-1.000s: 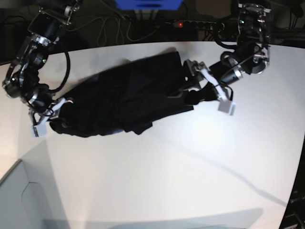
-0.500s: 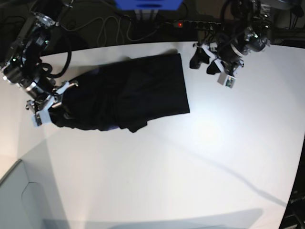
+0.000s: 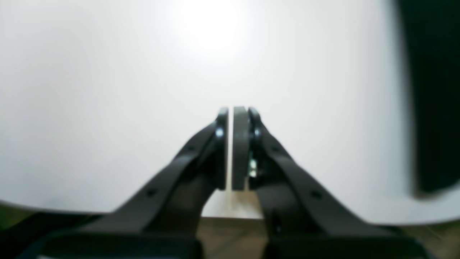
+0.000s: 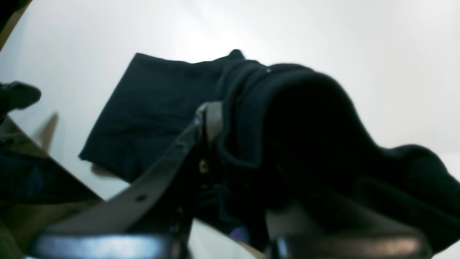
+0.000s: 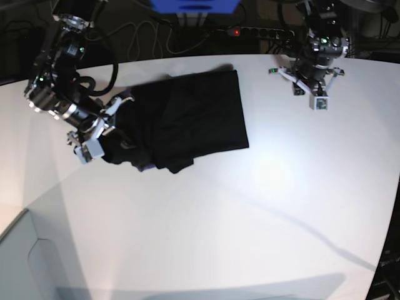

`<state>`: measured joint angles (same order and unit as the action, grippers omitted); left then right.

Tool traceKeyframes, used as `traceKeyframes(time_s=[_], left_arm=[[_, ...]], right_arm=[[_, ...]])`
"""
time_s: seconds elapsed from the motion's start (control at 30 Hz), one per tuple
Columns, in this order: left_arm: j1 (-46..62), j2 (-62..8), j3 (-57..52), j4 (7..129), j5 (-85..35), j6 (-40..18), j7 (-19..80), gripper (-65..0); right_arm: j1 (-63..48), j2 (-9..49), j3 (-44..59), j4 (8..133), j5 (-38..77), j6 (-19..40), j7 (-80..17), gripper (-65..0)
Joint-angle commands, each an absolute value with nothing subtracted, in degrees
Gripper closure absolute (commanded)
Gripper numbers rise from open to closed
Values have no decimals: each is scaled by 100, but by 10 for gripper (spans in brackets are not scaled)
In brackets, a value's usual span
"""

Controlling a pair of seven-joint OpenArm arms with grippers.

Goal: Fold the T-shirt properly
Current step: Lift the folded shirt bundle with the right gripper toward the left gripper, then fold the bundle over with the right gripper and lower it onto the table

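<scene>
The black T-shirt [image 5: 187,115] lies on the white table [image 5: 250,206], its right part flat with a straight edge and its left part bunched. My right gripper [image 5: 103,128] is at that bunched left end, shut on a thick fold of the T-shirt [image 4: 287,118] that drapes over its fingers [image 4: 210,118]; beyond it the flat part lies spread out. My left gripper [image 5: 310,92] hovers at the back right, apart from the cloth. Its pads [image 3: 239,144] are pressed together with nothing between them, and the T-shirt's edge [image 3: 431,90] shows at the right.
A power strip [image 5: 256,31] with a red light and loose cables lie behind the table's far edge, beside a blue object [image 5: 194,6]. A pale grey box corner [image 5: 25,262] sits at the lower left.
My left gripper let go of the shirt's right end, shut, and drew back to the back right. My right gripper carried the bunched left end rightward over the shirt.
</scene>
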<state>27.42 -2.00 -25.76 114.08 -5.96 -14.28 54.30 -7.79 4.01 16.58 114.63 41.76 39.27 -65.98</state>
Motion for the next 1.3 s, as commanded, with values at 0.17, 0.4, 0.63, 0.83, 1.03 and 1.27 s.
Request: traceKeyframes(time_s=[0.17, 0.4, 0.63, 0.83, 1.03, 1.27], left_arm=[[2677, -189, -2457, 11459, 75, -1411, 5270, -23], [2721, -163, -2431, 11178, 84, -1420, 4936, -26], [2721, -154, -2431, 11073, 84, -1411, 4901, -26], [2721, -154, -2457, 11064, 84, -1411, 4901, -26], [2721, -163, -2448, 11064, 84, -1411, 4901, -26], [2721, -163, -2440, 11064, 84, -1411, 4901, -26]], right_arm=[[-769, 110, 1191, 11565, 4295, 4000, -6475, -37], [-734, -338, 655, 11521, 4295, 4000, -6466, -37], [-620, -576, 84, 11371, 4295, 3811, -6440, -40], [-585, -576, -532, 10633, 4295, 2905, -5807, -39], [-576, -462, -1578, 9727, 4295, 2642, -4927, -37], [-541, -479, -2404, 8804, 4286, 2642, -3908, -40]])
